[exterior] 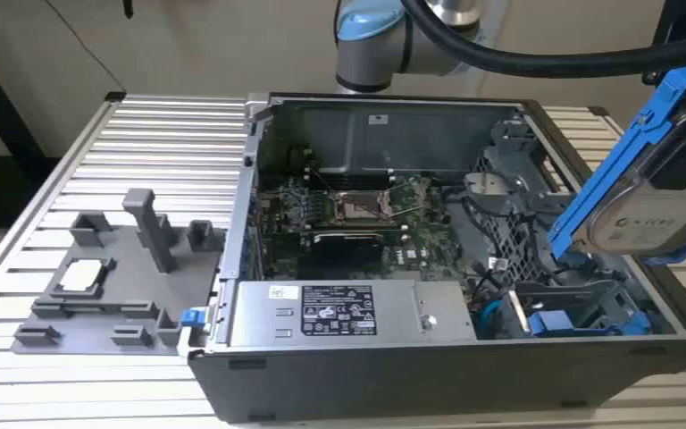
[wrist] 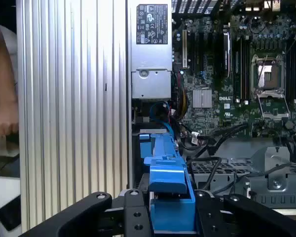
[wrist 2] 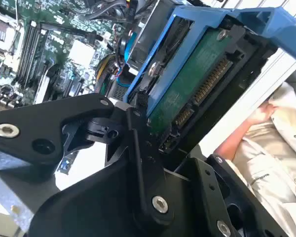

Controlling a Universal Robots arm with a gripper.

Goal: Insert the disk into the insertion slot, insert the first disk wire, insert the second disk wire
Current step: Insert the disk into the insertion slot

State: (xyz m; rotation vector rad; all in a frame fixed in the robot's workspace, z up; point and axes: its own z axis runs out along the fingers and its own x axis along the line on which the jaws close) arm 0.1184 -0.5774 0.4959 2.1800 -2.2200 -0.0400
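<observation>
The disk (exterior: 659,201), silver-grey with a pale label in a bright blue carrier frame (exterior: 623,152), hangs tilted above the open computer case at the exterior view's right. My gripper (wrist: 170,210) is shut on the blue carrier, with a black finger (wrist: 133,207) on each side of it. In the second wrist view my gripper (wrist 2: 170,145) clamps the blue carrier, and the disk's green circuit-board side, where the connector shows, faces the camera. The insertion slot (exterior: 570,313), a dark bay with blue fittings, lies below the disk in the case's near right corner. A blue cable (exterior: 489,315) lies beside the bay.
A grey labelled power-supply box (exterior: 331,313) fills the case's near side, beyond it the motherboard (exterior: 355,214) and a perforated metal cage (exterior: 516,219). A grey fixture (exterior: 117,277) stands on the ribbed table at the exterior view's left. A person's arm (wrist: 2,103) is beside the table.
</observation>
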